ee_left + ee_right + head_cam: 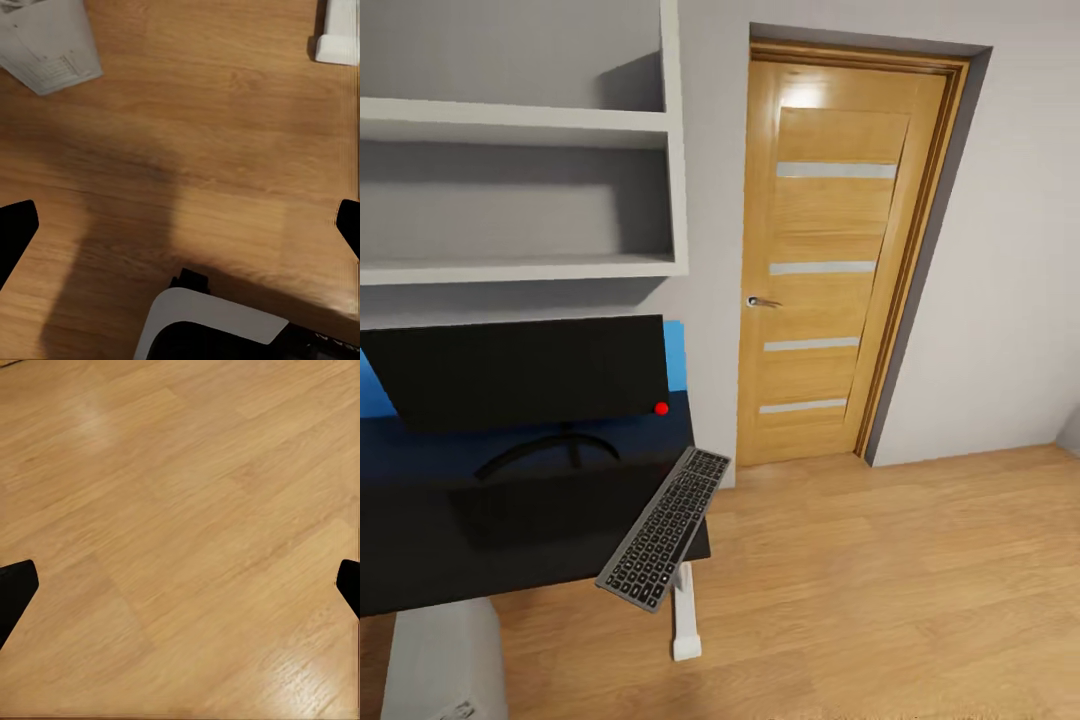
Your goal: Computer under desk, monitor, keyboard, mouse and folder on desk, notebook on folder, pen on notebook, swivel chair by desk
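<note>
The glossy black desk [510, 540] fills the left of the head view. On it stands the monitor [520, 370], a wide black screen with a red dot at its lower right corner. The keyboard [665, 528] lies slanted at the desk's right end, its near end jutting past the edge. The white-grey computer [445, 660] sits below the desk's front; one of its corners [49, 45] appears in the left wrist view. My left gripper [180, 232] and right gripper [180, 592] hang open over bare wood floor, holding nothing.
A white desk leg [685, 620] stands under the keyboard end and also appears as a white leg [337, 34] in the left wrist view. A closed wooden door [830, 260] is ahead, with grey wall shelves [520, 265] above the desk. A blue panel [676, 355] shows behind the monitor. Wood floor [900, 600] stretches to the right.
</note>
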`<state>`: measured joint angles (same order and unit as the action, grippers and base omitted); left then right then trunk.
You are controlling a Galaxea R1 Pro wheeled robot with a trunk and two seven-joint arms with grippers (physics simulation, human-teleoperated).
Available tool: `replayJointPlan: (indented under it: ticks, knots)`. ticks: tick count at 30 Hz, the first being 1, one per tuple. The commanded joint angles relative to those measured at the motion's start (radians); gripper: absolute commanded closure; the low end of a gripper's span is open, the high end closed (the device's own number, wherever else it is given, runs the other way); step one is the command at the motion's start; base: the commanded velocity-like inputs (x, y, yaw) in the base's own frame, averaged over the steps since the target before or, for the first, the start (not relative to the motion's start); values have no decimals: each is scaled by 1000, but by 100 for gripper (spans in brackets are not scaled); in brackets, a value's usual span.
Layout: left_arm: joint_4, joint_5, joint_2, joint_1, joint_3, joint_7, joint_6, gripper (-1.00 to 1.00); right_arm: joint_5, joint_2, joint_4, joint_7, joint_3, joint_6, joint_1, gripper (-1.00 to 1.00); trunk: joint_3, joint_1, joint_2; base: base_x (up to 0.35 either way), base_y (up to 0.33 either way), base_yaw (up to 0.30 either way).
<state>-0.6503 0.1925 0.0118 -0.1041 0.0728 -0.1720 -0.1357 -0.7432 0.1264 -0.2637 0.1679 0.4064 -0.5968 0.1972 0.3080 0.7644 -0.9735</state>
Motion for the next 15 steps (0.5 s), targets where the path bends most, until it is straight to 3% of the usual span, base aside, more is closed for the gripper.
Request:
replayJointPlan:
  ticks: [1,5,15]
  knots:
    - [-2,10,1,0,1,1,-2,-100,-2,0,-1,9,21,-1,1,-100,1,0,-1,0,0,-288]
    - [-2,10,1,0,1,1,-2,-100,-2,0,0,10,101,-1,1,-100,1,0,-1,0,0,-178]
    - [-1,10,1,0,1,1,-2,-100,-2,-2,-1,10,121,-1,1,-100,1,0,-1,0,0,-15]
